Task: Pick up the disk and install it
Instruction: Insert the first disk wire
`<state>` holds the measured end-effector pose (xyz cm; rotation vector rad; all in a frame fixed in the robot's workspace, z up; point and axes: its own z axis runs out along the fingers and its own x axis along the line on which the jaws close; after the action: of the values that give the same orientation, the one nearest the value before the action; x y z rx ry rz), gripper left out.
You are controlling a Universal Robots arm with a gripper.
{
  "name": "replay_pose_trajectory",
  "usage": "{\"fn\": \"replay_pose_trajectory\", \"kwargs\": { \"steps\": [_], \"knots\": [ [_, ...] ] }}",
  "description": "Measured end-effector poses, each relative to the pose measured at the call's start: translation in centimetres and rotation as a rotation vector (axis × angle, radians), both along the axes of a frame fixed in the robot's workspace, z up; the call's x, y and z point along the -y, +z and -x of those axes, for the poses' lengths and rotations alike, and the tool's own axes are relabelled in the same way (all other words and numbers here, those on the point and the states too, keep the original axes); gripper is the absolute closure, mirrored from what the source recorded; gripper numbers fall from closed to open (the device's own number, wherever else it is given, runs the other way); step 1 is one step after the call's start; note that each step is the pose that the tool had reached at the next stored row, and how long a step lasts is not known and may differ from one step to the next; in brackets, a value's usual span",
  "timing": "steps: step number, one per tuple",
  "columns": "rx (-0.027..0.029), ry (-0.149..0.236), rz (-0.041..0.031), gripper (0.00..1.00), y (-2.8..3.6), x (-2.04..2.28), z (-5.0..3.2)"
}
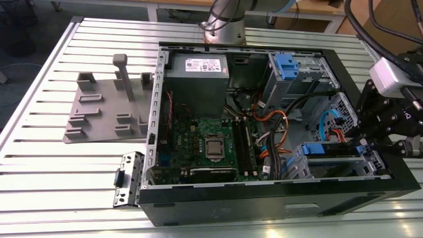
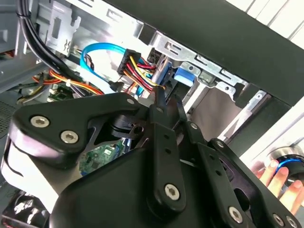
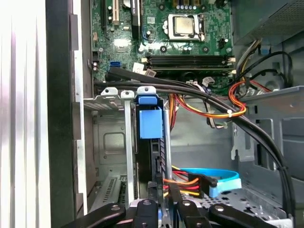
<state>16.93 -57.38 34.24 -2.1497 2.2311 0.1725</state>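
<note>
pale slatted metal tabletop (image 1: 39, 163) holds an open black computer case (image 1: 264, 203) lying on its side, with a grey moulded plastic fixture (image 1: 106, 111) just beside it on the exterior view's left. inside the case sit a green motherboard (image 1: 208, 144), a large grey metal box (image 1: 198, 84) with a white sticker, and bundles of orange, black and blue cables (image 1: 278, 129). an empty drive cage with a blue plastic tab (image 1: 286, 64) stands near the case's far wall.

the disk (image 1: 330, 151) sits in the drive bay at the case's corner on the exterior view's right, standing on edge between the bay's metal rails. in the first wrist view its blue frame (image 3: 151, 123) shows between two silver rails, with red, yellow and orange wires lying beside its lower end.

the black gripper (image 1: 370, 144) reaches into that corner from the exterior view's right. in the second wrist view its fingers (image 2: 161, 107) come nearly together at the disk's edge, jaws close to one another; whether they actually grip the disk cannot be told.

a person's fingertips (image 2: 278, 178) appear near the case in the second wrist view.
</note>
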Motion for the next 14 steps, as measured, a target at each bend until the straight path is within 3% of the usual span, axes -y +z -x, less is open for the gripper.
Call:
{"fn": "replay_pose_trajectory", "kwargs": {
  "steps": [4, 5, 8, 10, 14],
  "knots": [
    [-0.0212, 0.001, -0.0165, 0.78, 0.02, -0.01, -0.64],
    [-0.0267, 0.001, -0.0203, 0.84, 0.02, -0.01, -0.81],
    [-0.0411, 0.002, -0.0285, 0.90, 0.02, -0.02, -1.39],
    [-0.0458, 0.003, -0.0303, 0.90, 0.02, -0.04, -1.70],
    [-0.0501, 0.003, -0.0311, 0.90, 0.30, -0.05, -2.18]
  ]
}}
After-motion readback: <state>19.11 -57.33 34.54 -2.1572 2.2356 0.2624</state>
